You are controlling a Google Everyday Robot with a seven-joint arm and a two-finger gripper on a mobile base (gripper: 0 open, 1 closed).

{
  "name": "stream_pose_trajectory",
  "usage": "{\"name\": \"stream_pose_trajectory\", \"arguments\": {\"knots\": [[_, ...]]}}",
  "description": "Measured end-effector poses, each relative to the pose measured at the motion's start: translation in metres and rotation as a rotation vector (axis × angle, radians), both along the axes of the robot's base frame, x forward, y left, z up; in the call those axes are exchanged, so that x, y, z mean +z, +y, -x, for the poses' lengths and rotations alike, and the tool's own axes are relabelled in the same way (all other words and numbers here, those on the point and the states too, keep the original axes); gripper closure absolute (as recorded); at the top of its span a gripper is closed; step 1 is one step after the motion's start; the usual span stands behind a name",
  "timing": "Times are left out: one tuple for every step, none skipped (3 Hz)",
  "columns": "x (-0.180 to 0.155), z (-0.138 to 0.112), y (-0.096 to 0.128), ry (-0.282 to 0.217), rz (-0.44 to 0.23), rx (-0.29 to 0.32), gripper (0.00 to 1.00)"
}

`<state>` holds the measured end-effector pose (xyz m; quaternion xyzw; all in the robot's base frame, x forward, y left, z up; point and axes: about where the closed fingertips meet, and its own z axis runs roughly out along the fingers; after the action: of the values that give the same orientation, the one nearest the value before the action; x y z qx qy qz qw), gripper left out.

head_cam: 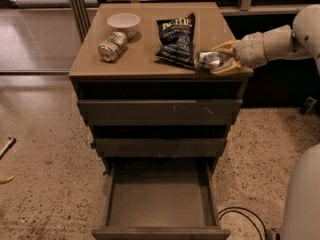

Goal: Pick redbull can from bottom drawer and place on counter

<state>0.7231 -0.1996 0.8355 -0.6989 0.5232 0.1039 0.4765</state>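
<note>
Redbull can (pixel 206 60) lies on its side at the front right of the tabletop (pixel 148 38), clasped between the two fingers of the gripper (pixel 216 60), which reaches in from the right with one finger behind the can and one in front. Whether the can already rests on the surface or hangs just above it, I cannot tell. Its left end is just beside the lower corner of the chip bag (pixel 176 40), perhaps touching it. The main risk is, I judge, the release: a can on its side rolls freely, the top looks smooth and glossy, and the front edge is near, so an opening with any sideways drag could send it over the lip to the floor (pixel 45 149) or into the open bottom drawer (pixel 159 199) below. A push further left would shove the bag. Elsewhere on the tan top a green-and-white can (pixel 112 46) lies on its side beside a white bowl (pixel 123 22), well apart from the gripper. The floor is speckled stone, with a dark cable (pixel 245 216) looping by the cabinet's right foot.
</note>
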Motion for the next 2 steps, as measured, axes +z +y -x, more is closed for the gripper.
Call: {"name": "stream_pose_trajectory", "arguments": {"knots": [[0.035,-0.005,-0.015,-0.062,-0.101,-0.029,1.0],[0.071,-0.007,-0.031,-0.15,-0.174,-0.084,1.0]]}}
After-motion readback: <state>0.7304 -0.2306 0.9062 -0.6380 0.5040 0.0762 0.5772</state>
